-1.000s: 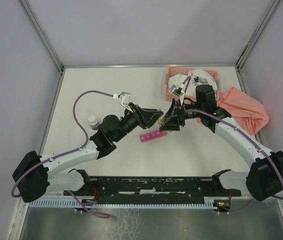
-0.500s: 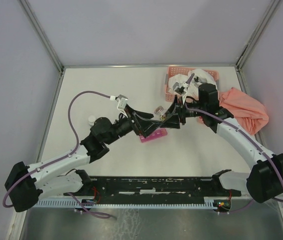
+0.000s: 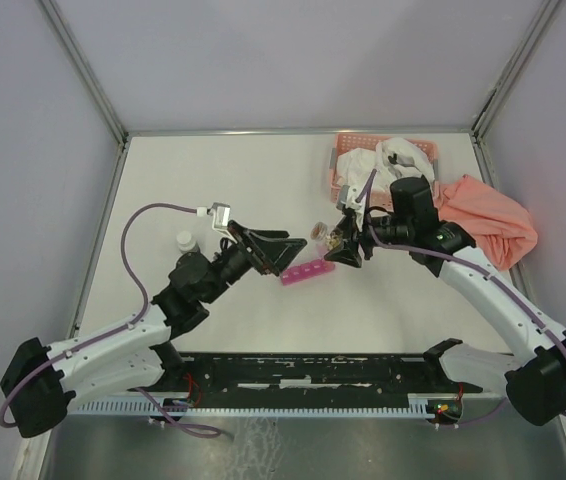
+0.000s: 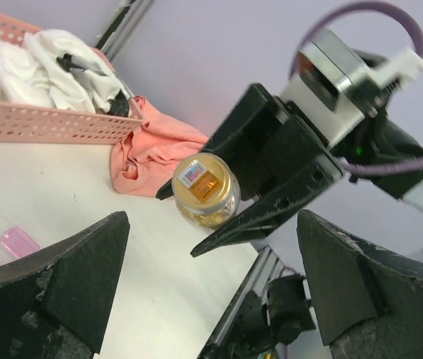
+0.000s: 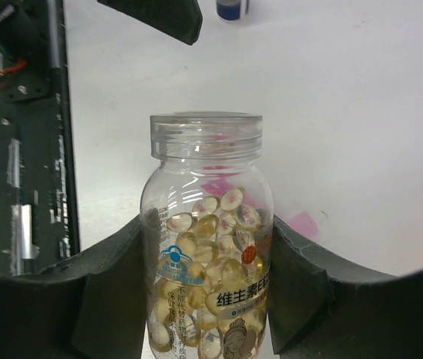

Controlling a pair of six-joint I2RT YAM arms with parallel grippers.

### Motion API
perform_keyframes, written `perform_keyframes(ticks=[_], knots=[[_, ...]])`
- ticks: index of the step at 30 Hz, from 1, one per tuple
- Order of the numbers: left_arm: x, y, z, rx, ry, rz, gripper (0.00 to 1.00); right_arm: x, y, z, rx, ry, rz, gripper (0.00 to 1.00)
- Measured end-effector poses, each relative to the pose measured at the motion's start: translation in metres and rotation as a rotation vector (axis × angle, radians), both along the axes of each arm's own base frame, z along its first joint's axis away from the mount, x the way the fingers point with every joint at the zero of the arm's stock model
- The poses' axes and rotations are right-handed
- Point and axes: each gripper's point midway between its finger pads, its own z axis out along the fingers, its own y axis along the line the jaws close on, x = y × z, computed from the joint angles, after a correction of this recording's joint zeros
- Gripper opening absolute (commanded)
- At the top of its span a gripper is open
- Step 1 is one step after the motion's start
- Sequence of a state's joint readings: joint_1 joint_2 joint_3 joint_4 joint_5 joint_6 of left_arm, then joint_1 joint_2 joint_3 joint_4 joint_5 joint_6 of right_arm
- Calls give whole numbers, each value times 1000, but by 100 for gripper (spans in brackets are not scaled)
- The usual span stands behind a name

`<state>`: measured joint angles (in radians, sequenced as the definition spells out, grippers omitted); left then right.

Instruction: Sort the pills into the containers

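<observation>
Clasping a clear capsule bottle (image 5: 206, 239), right pincer (image 3: 343, 245); left pincer (image 3: 275, 250) spread wide, empty.

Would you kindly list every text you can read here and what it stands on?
"维生素": on the label of the clear bottle in the right gripper; the next character at the edge is unclear.
Small print beside it on that label: too small to read.
Sticker on the bottle's end, left wrist view: too blurred to read.

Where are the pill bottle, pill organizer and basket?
pill bottle (image 5: 206, 224), right wrist view, on its clear body.
pill organizer (image 3: 305, 273), top view, middle of the strip.
basket (image 4: 47, 123), left wrist view, front wall.
</observation>
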<state>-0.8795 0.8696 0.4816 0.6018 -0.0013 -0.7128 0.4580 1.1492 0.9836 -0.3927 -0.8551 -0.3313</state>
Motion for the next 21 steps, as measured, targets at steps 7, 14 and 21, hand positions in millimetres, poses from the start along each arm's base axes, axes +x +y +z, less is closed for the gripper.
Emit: perform_keyframes(ticks=[7,14,21], knots=[[29,-16,-20,-62,244,168,100,15,-10,-14,-109,-94,-66,3],[42,-32,-12,-93,353,317,93,18,-11,-17,-142,-122,-80,3],[56,-34,-34,-72,422,407,84,18,-11,-18,-146,-124,-79,3]])
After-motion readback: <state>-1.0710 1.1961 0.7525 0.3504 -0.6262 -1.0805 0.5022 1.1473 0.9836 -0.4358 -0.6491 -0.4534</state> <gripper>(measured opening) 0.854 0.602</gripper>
